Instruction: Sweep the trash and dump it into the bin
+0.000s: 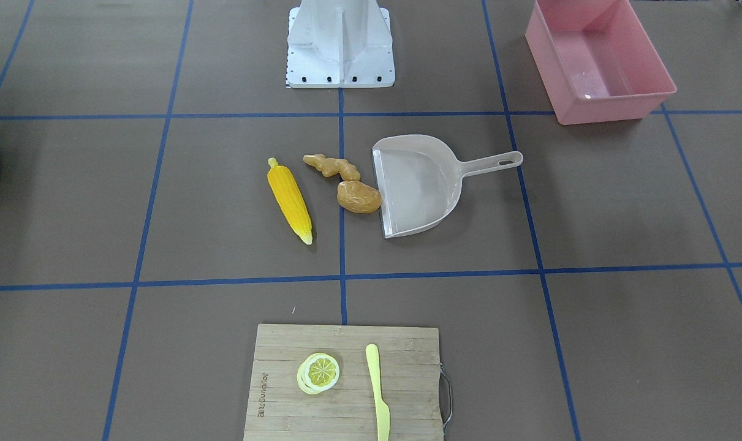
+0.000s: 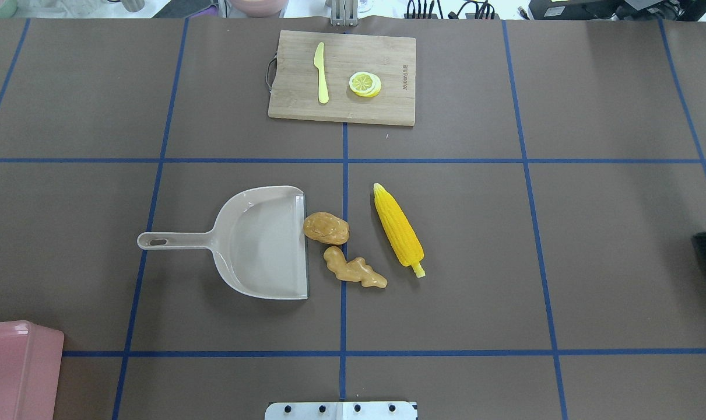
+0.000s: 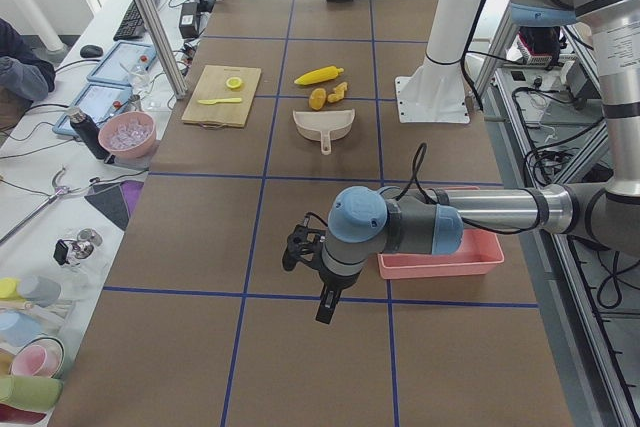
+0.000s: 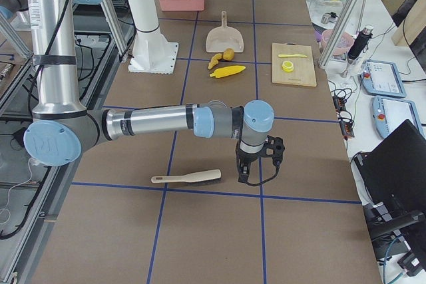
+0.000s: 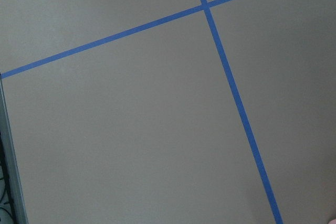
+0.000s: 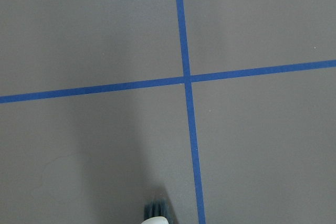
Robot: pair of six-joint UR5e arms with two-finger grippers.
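Observation:
The yellow corn cob (image 1: 290, 200), tan ginger root (image 1: 332, 166) and brown potato (image 1: 358, 196) lie mid-table beside the open mouth of a beige dustpan (image 1: 416, 184). The potato touches the dustpan's lip. The pink bin (image 1: 609, 107) stands empty at the table's near-left corner (image 2: 14, 373). My left gripper (image 3: 312, 282) hovers over bare table next to the bin; it is open. My right gripper (image 4: 256, 163) hovers next to a brush (image 4: 186, 177) at the table's right end; it is open too.
A wooden cutting board (image 1: 407, 392) at the far edge carries a lemon slice (image 1: 318, 372) and a pale yellow knife (image 1: 378, 392). The robot's white base (image 1: 340, 43) stands at the near edge. The brush's bristles show in the right wrist view (image 6: 156, 211).

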